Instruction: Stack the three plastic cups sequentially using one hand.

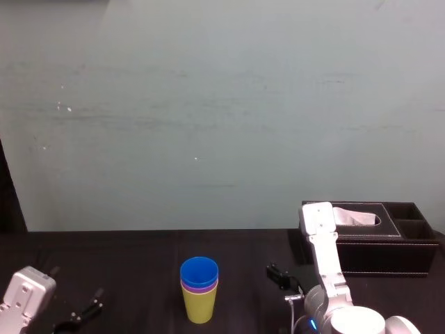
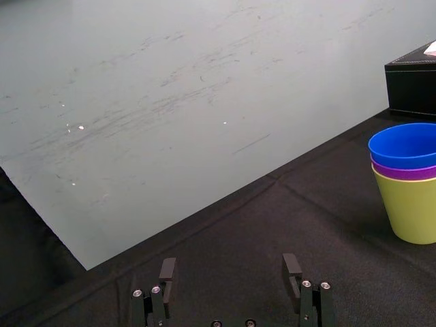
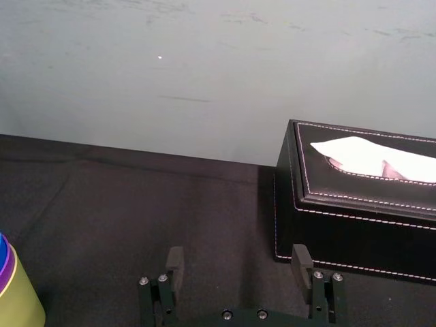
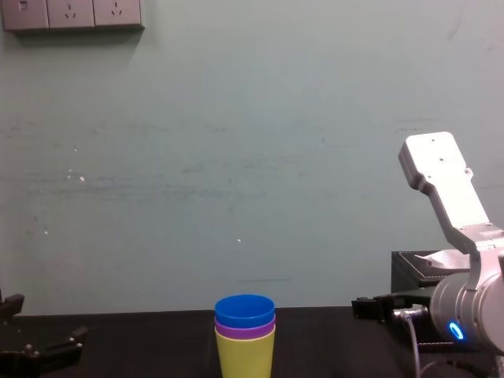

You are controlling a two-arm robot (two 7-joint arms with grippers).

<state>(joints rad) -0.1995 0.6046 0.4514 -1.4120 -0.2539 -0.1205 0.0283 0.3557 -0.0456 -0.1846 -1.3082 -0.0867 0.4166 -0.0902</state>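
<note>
now cups (image 1: 199, 289) sit nested; right claw (image 3: 238, 259) empty.

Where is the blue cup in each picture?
Head view: blue cup at the bottom middle.
Left wrist view: blue cup at the frame's edge, near the tissue box.
Right wrist view: a blue sliver at the frame's edge.
Chest view: bottom middle.
Shared landmark: the black tissue box.

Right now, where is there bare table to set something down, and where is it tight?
Widest free patch: the table between the left gripper and the stacked cups, back to the wall. A narrower strip runs behind the cups toward the tissue box. Crowded: right of the cups, where the right gripper sits open near the box.
</note>
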